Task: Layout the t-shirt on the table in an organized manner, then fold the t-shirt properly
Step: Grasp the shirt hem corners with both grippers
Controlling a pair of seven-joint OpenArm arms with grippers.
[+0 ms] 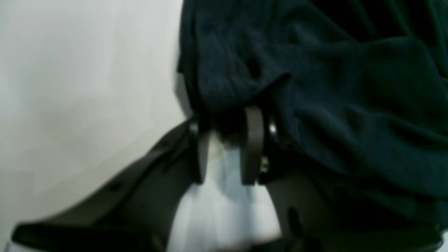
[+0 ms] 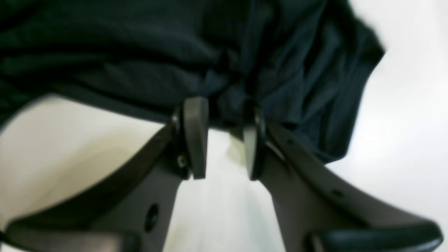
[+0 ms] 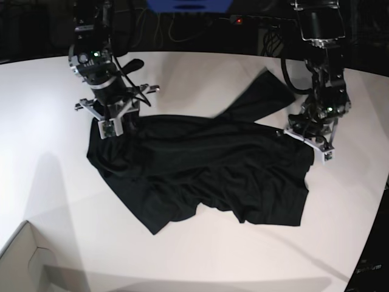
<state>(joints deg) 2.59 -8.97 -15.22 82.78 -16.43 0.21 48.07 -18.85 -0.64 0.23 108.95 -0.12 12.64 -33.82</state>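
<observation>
- We see the t-shirt (image 3: 200, 173) lying crumpled across the middle of the table (image 3: 200, 261), one part reaching toward the far edge.
- Our left gripper (image 1: 227, 133) sits at the shirt's edge, jaws apart, cloth bunched at the fingertips; nothing is clamped.
- Our right gripper (image 2: 224, 119) has its jaws parted too, tips well above the bunched hem at the shirt's opposite end.
- A cardboard box (image 3: 24, 261) pokes in at the near corner.
</observation>
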